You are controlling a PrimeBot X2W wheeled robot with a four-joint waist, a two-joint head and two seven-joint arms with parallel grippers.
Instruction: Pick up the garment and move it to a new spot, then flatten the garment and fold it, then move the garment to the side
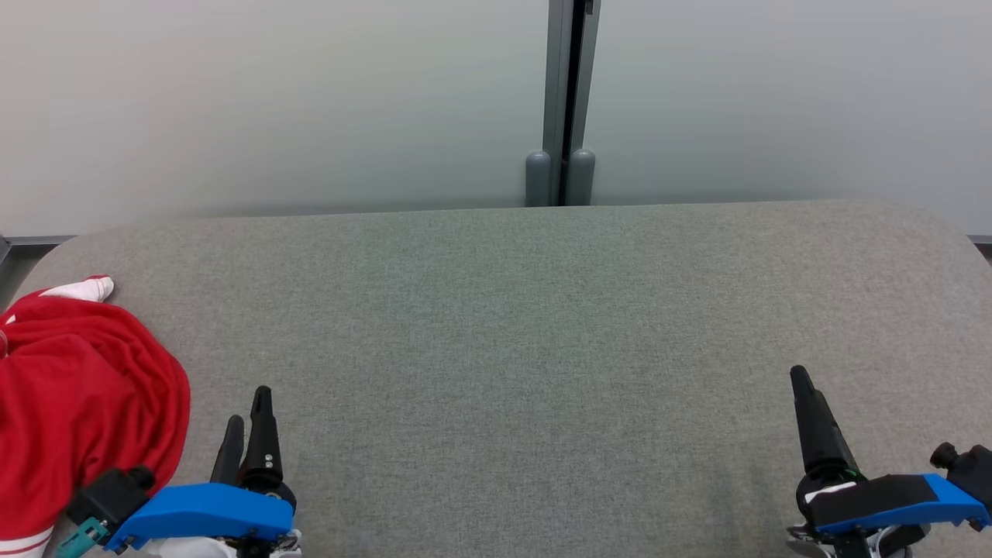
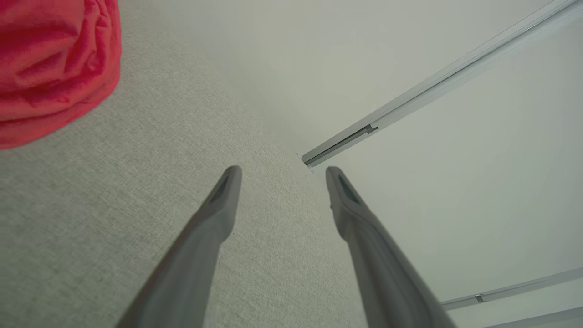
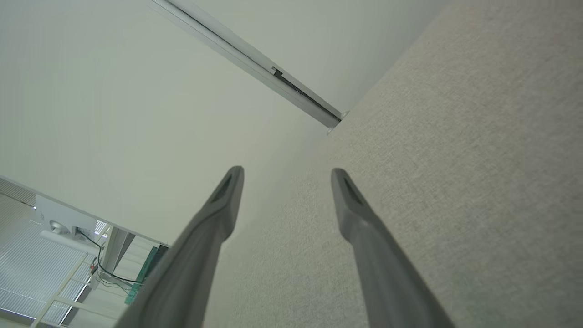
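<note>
With the crumpled red fabric garment (image 1: 85, 403) heaped at the grey cloth-topped desk's (image 1: 496, 310) left end, the empty, wide-open left tool (image 1: 248, 407) should bite a thick fold, while the right tool (image 3: 287, 172), also open and empty, hovers at the desk's right.

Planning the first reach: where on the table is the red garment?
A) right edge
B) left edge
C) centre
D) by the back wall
B: the garment lies bunched at the table's left edge, beside the left end effector.
</note>
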